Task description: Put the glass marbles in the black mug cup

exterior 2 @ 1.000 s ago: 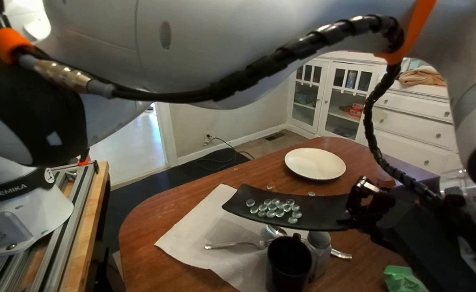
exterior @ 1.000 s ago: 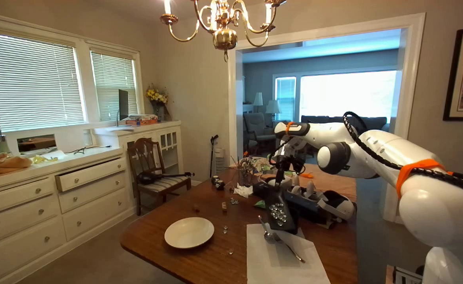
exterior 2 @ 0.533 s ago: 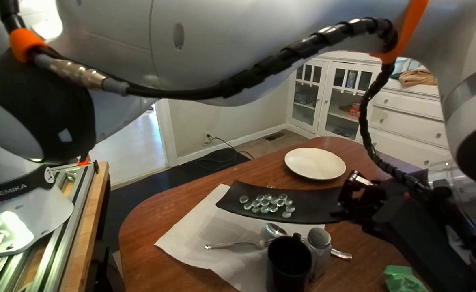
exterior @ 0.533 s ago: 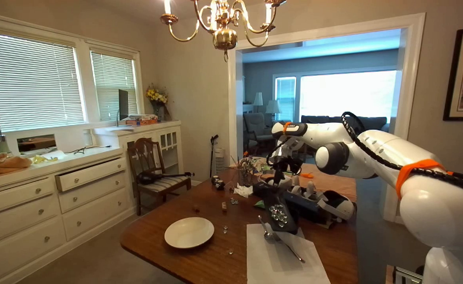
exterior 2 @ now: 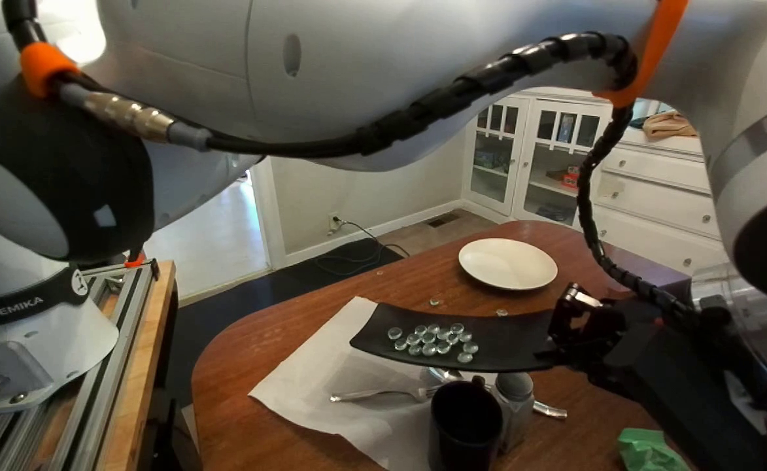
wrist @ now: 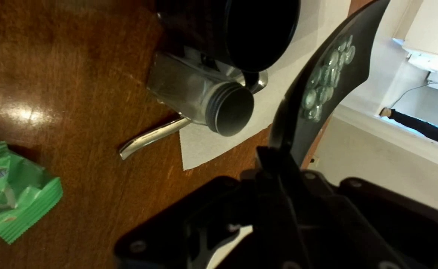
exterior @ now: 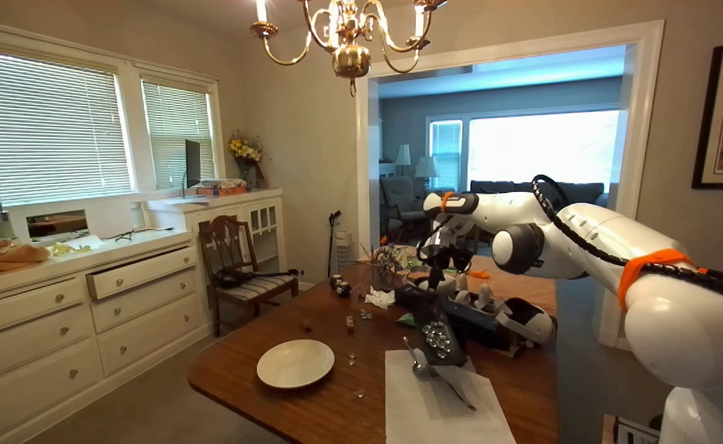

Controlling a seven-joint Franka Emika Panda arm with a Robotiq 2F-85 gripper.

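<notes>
A curved black tray [exterior 2: 517,337] is pinched at its end by my gripper [wrist: 280,158], which is shut on it. Several clear glass marbles [exterior 2: 437,339] rest in a cluster on the tray, towards its free end. The black mug cup [exterior 2: 465,459] stands upright on the table, nearer the camera than the tray in that exterior view; its inside is too dark to make out. In the wrist view the mug [wrist: 200,22] lies left of the tray, which hangs above table level. Loose marbles [exterior: 352,358] also lie on the table near the plate.
Right beside the mug stands a lidded glass jar [wrist: 230,110]. A fork [exterior 2: 383,395] and a spoon lie on white paper [exterior 2: 311,386] under the tray. A white plate [exterior 2: 507,263], a green wrapper [wrist: 21,190] and a headset [exterior: 531,320] are also on the table.
The gripper and tray have shifted slightly left in an exterior view, rising a little and then dipping again. The marbles have stayed on the tray.
</notes>
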